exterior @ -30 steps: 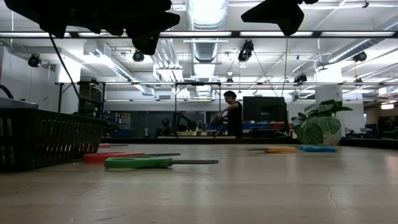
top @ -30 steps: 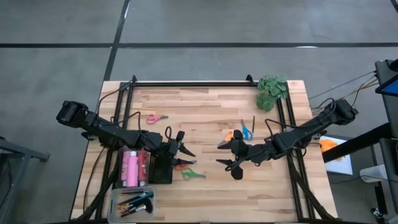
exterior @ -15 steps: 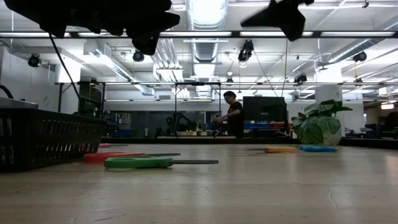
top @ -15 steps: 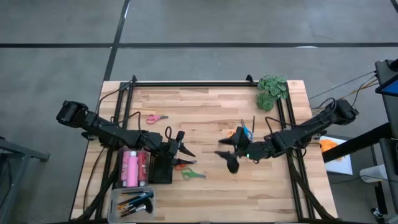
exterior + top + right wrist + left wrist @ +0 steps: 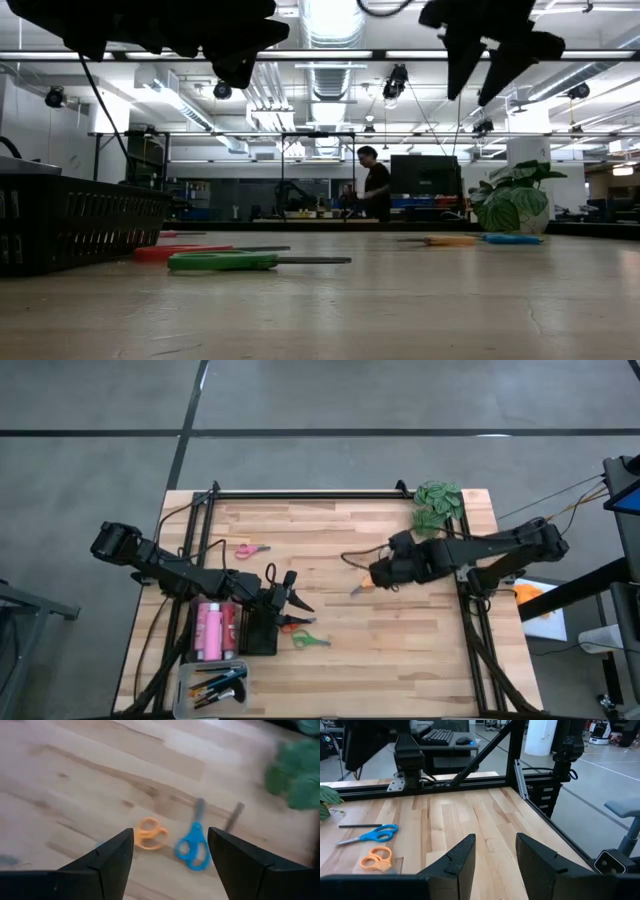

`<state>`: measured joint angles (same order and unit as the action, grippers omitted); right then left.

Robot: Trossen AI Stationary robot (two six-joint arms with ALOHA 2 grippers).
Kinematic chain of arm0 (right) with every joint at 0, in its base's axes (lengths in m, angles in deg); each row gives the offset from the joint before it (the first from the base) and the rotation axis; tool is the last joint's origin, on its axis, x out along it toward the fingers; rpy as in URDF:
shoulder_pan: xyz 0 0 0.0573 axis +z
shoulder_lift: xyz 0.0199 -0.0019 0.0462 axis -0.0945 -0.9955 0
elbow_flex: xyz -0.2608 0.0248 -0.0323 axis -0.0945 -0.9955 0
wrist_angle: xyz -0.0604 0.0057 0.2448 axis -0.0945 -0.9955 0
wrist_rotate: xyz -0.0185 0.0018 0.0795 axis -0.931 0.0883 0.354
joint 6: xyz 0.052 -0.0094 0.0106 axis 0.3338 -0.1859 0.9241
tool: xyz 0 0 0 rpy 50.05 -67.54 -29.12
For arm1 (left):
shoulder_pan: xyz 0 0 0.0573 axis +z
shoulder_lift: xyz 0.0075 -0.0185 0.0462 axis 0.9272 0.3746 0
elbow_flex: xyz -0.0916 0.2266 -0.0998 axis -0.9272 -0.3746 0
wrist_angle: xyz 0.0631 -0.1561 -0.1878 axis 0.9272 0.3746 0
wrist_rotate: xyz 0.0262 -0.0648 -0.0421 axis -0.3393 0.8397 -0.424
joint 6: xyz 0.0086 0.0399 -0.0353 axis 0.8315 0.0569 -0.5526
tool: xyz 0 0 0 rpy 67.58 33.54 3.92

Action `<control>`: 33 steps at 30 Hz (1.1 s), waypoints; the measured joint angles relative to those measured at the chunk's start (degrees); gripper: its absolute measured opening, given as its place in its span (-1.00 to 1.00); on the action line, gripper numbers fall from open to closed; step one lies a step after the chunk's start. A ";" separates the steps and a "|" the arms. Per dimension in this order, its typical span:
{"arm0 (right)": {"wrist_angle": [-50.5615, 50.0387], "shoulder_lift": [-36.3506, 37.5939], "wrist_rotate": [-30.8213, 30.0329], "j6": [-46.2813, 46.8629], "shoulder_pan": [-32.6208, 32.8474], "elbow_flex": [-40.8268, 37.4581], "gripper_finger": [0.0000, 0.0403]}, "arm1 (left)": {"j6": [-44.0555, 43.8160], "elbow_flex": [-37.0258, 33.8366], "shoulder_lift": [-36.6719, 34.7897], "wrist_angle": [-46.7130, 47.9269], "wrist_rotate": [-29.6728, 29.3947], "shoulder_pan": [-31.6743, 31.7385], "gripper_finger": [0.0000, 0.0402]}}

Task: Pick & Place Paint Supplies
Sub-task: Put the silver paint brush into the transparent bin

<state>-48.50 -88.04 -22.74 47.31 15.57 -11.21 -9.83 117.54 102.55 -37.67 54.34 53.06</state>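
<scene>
My right gripper (image 5: pixel 380 573) hangs open above the table, tipped down over the orange scissors (image 5: pixel 150 834) and blue scissors (image 5: pixel 195 847), which lie flat side by side with a thin dark brush (image 5: pixel 232 817) beyond them. It touches neither pair. My left gripper (image 5: pixel 495 855) waits open, level above the table (image 5: pixel 330 530) beside the black basket (image 5: pixel 258 632), with nothing between its fingers. Pink scissors (image 5: pixel 252 549), red scissors (image 5: pixel 290 626) and green scissors (image 5: pixel 311 641) lie flat on the wood. Pink bottles (image 5: pixel 212 630) lie in a clear bin beside the basket.
A clear tray (image 5: pixel 215 685) with brushes sits at the near left corner. The green leafy clump (image 5: pixel 438 506) lies at the far right corner. Black frame rails (image 5: pixel 300 494) run along the far edge and both sides. Bare wood lies between the two grippers.
My right gripper has gone toward the table's far edge at about the same height. It has rolled and tipped from nearly level to pointing steeply down, and now hangs over the orange and blue scissors. Its fingers stay apart as before.
</scene>
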 joint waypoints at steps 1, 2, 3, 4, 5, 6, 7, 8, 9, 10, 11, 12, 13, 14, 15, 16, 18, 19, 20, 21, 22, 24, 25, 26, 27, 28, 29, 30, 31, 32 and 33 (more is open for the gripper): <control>-1.30 -0.32 1.26 0.24 -1.21 0.43 0.25 | 0.00 0.00 0.00 0.00 0.01 0.00 -0.29; -1.58 -0.50 2.47 0.36 -2.42 0.65 0.26 | 0.02 0.00 0.00 0.02 0.01 0.00 -0.29; -1.40 -0.58 3.63 0.27 -3.58 0.69 0.25 | -0.01 0.00 0.00 0.02 0.01 0.00 -0.29; -1.30 -0.60 4.65 -0.07 -4.72 0.50 0.25 | -0.08 0.00 0.00 0.02 0.01 0.00 -0.29; -0.99 -0.60 5.55 -0.28 -5.80 -0.01 0.25 | -0.20 0.00 0.00 0.02 0.00 0.00 -0.29; -1.01 -0.58 6.25 -0.34 -6.86 -0.61 0.25 | -0.26 0.00 0.00 0.06 -0.01 0.00 -0.29; -0.99 -0.56 6.97 -0.45 -7.90 -1.32 0.25 | -0.26 0.00 0.00 0.08 0.01 0.00 -0.29; -1.00 -0.58 7.66 -0.46 -8.96 -2.09 0.25 | -0.26 0.00 0.00 0.16 0.01 0.00 -0.29; -1.03 -0.58 8.23 -0.47 -10.02 -2.85 0.25 | -0.26 0.00 0.00 0.17 0.01 0.00 -0.29; -1.02 -0.58 8.87 -0.44 -11.03 -3.61 0.25 | -0.26 0.00 0.00 0.17 0.01 0.00 -0.29; -0.95 -0.53 9.31 -0.47 -12.00 -4.44 0.25 | -0.26 0.00 0.00 0.20 0.01 0.00 -0.29; -0.96 -0.51 9.85 -0.47 -12.90 -5.43 0.25 | -0.26 0.00 0.00 0.20 0.01 0.00 -0.29; -0.92 -0.54 10.42 -0.52 -13.70 -6.41 0.25 | -0.26 0.00 0.00 0.20 0.01 0.00 -0.29; -0.80 -0.54 10.71 -0.66 -14.46 -7.37 0.25 | -0.26 0.00 0.00 0.20 0.00 0.00 -0.29; -0.63 -0.54 10.80 -0.67 -15.12 -8.45 0.25 | -0.26 0.00 0.00 0.20 0.01 0.00 -0.29; -0.46 -0.52 10.78 -0.67 -15.72 -9.51 0.25 | -0.26 0.00 0.00 0.20 0.01 0.00 -0.29; -0.13 -0.51 10.78 -0.45 -16.84 -11.79 0.25 | -0.26 0.00 0.00 0.20 0.01 0.00 -0.29; 0.29 -0.51 10.80 -0.25 -17.28 -12.88 0.25 | -0.28 0.00 0.00 0.20 0.01 0.00 -0.29; 1.39 -0.51 10.89 -0.16 -17.71 -14.13 0.25 | -0.28 0.00 0.00 0.20 0.01 0.00 -0.29; 2.92 -0.51 11.30 -0.17 -18.11 -15.33 0.25 | -0.28 0.00 0.00 0.20 0.01 0.00 -0.29; 4.43 -0.49 12.04 -0.50 -18.63 -16.47 0.25 | -0.28 0.00 0.00 0.20 0.00 0.00 -0.29; 7.89 -0.49 13.69 -1.94 -19.71 -18.82 0.25 | -0.28 0.00 0.00 0.22 0.01 0.00 -0.29; 9.85 -0.48 14.45 -2.99 -20.32 -19.83 0.25 | -0.28 0.00 0.00 0.22 0.00 0.00 -0.29; 11.80 -0.47 15.11 -3.95 -21.02 -20.86 0.25 | -0.28 0.00 0.00 0.22 0.01 0.00 -0.29; 13.37 -0.47 15.70 -4.78 -21.68 -21.85 0.25 | -0.28 0.00 0.00 0.22 0.00 0.00 -0.29; 14.66 -0.47 16.42 -5.25 -22.38 -22.79 0.25 | -0.28 0.00 0.00 0.23 0.00 0.00 -0.29; 15.82 -0.47 16.90 -5.72 -23.08 -23.63 0.25 | -0.28 0.00 0.00 0.24 0.01 0.00 -0.29; 16.81 -0.47 17.16 -6.16 -23.77 -24.41 0.25 | -0.28 0.00 0.00 0.26 0.00 0.00 -0.29; 17.46 -0.47 17.29 -6.32 -24.40 -25.11 0.25 | -0.28 0.00 0.00 0.26 0.00 0.00 -0.29; 17.76 -0.47 17.29 -6.39 -24.99 -25.72 0.25 | -0.29 0.00 0.00 0.26 0.00 0.00 -0.29; 17.79 -0.47 17.29 -6.44 -25.56 -26.32 0.25 | -0.28 0.00 0.00 0.26 0.01 0.00 -0.29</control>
<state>-30.72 -88.51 -5.45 40.87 -9.98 -37.53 -10.12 117.54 102.55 -37.41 54.36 53.06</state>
